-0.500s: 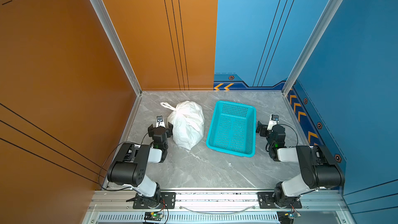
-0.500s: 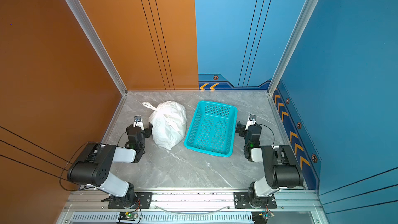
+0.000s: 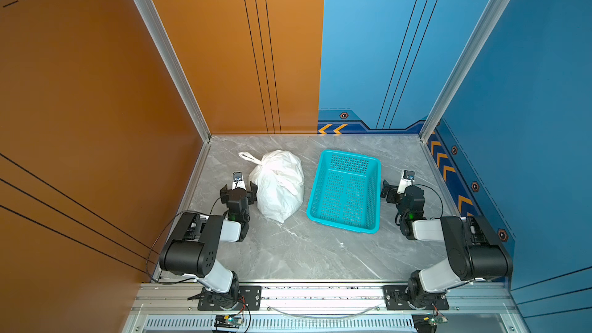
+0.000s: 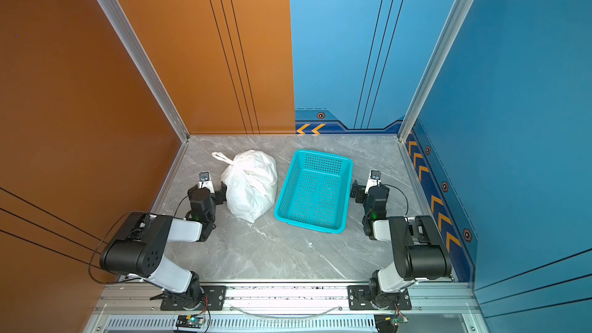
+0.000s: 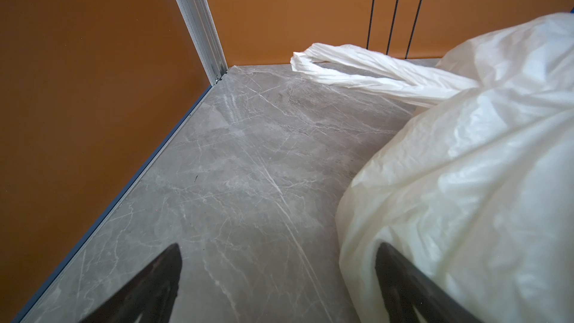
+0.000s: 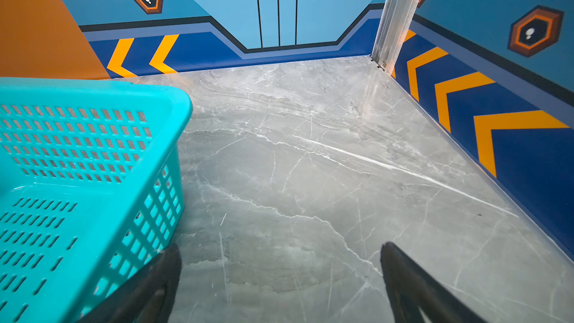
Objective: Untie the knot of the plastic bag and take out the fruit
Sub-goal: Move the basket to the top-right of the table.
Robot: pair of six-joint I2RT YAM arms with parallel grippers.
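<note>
Because the bag [image 3: 282, 187] is thin, soft and slippery, I would take it by the loop [image 3: 246, 156] at the knot [image 3: 266, 164], not the body. It lies on the surface [image 3: 288, 251] between left hand [image 3: 238, 191] and basket [image 3: 344, 224]. That hand and the right hand [image 3: 395, 192] are released, empty. The fruit is hidden.

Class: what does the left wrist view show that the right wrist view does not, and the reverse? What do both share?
Left wrist only: the white plastic bag and its loop handle. Right wrist only: the teal perforated basket and yellow chevrons. Both: marble tabletop, aluminium corner post, and an open pincer: left pincer, right pincer.
</note>
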